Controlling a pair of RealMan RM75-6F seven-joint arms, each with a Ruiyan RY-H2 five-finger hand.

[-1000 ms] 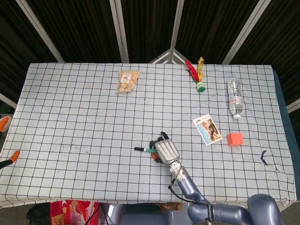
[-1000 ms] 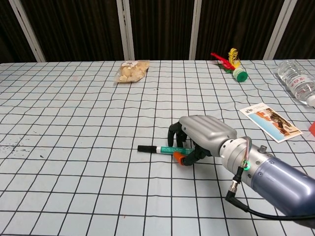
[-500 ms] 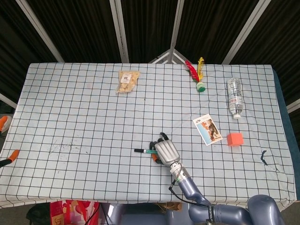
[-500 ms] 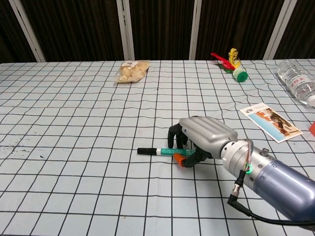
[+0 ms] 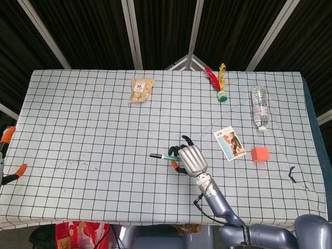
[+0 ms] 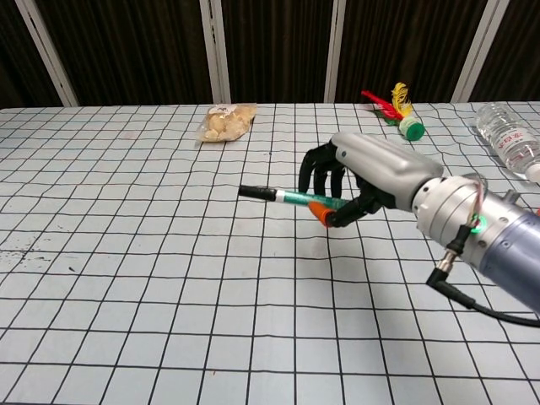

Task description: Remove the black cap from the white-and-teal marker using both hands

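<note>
Fingers (image 6: 325, 181) of my right hand (image 6: 371, 177) curl around the white-and-teal marker (image 6: 291, 198), thumb beneath it, holding it raised off the table (image 6: 126, 278); the chest view shows the marker nearly level, with open space under it. Black cap (image 6: 256, 193): on the marker, at the end pointing toward my left, clear of the fingers. Orange pad at the thumb tip, just below the marker's barrel. In the head view the same hand (image 5: 192, 158) sits near the table's middle, toward the near edge, the marker (image 5: 165, 156) projecting to the left of it. Left hand (image 5: 6, 155): only an orange-tipped part shows at the far left edge of the head view; I cannot tell how its fingers lie. Other items on the checked cloth: snack bag (image 5: 140, 90), feathered shuttlecock (image 5: 218, 83), water bottle (image 5: 259, 107) lying flat, picture card (image 5: 230, 143), orange block (image 5: 260, 154) just beside the card.
</note>
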